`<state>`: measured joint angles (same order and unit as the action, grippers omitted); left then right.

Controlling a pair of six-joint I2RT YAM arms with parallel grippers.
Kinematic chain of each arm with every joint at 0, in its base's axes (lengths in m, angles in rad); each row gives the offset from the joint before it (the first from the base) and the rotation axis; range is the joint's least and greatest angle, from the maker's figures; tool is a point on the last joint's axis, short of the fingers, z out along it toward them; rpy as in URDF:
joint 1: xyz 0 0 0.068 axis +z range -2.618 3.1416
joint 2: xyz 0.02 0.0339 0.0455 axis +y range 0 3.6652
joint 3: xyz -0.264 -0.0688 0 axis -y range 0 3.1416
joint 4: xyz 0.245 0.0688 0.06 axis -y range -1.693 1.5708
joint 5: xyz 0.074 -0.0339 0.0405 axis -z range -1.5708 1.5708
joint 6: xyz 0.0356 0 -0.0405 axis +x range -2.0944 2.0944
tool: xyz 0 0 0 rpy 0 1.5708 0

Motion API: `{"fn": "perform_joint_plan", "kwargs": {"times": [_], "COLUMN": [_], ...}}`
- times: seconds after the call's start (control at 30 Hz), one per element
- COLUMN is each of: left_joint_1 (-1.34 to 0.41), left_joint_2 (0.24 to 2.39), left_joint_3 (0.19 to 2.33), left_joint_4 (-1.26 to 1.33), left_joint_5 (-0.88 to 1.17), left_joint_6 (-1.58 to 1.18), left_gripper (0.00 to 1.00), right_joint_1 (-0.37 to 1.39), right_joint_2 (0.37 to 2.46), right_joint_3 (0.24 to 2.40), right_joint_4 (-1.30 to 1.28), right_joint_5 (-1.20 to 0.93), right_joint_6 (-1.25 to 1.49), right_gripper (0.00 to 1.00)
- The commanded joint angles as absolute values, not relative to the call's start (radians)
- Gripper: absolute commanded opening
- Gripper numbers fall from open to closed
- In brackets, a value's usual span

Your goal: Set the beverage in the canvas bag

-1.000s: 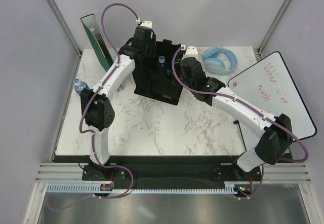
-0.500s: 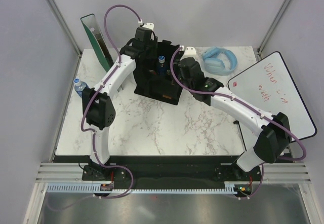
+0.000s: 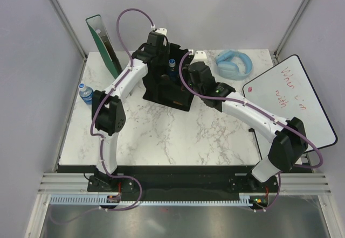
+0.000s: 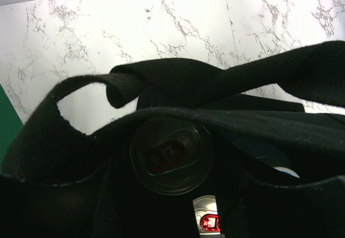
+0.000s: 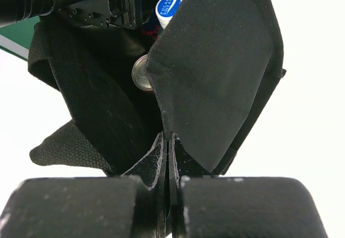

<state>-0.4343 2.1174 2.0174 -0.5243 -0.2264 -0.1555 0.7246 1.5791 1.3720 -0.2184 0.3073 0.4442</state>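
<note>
The right tool [image 5: 168,181] is closed tight on the canvas bag [image 5: 215,76], with a fold of the black rim fabric pinched between its fingers. Just beyond that grip, inside the bag, the top of a silver can [image 5: 140,72] is seen. Farther in, a blue-capped bottle [image 5: 167,5] is stood upright.

The left tool [image 3: 158,52] is holding a dark can inside the bag's far side, opposite the right tool. Its fingers are partly open around the can. Past the rim and a handle loop, the dark can [image 4: 171,154] is seen upright inside the bag, with the silver can just beside it.

The bag is set on the marble worktop [image 4: 188,22]. Well to the left of the left tool, a water bottle [image 3: 84,92] is seen at the worktop's edge, and a green panel [image 3: 101,41] is propped farther back. Beyond the right tool and to its right, blue headphones [image 3: 234,63] are laid, and a whiteboard [image 3: 294,95] is placed farther right.
</note>
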Motion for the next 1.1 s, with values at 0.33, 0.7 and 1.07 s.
{"fn": "perform_joint_plan", "kwargs": {"times": [0.33,0.7,1.07], "left_joint_1": [-0.440,-0.440,-0.440], "left_joint_2": [2.180,2.241,2.203], "left_joint_3": [1.994,2.026,2.045], "left_joint_4": [-0.612,-0.650,-0.676], "left_joint_5": [-0.206,-0.199,-0.175], "left_joint_6": [-0.144,-0.149,-0.137], "left_gripper": [0.41,0.41,0.60], "right_joint_1": [0.719,0.715,0.709], "right_joint_2": [1.595,1.612,1.626], "right_joint_3": [1.368,1.368,1.367], "right_joint_4": [-0.189,-0.175,-0.173], "right_joint_5": [0.328,0.318,0.321], "right_joint_6": [0.426,0.426,0.433], "right_gripper": [0.00,0.00,0.01]}}
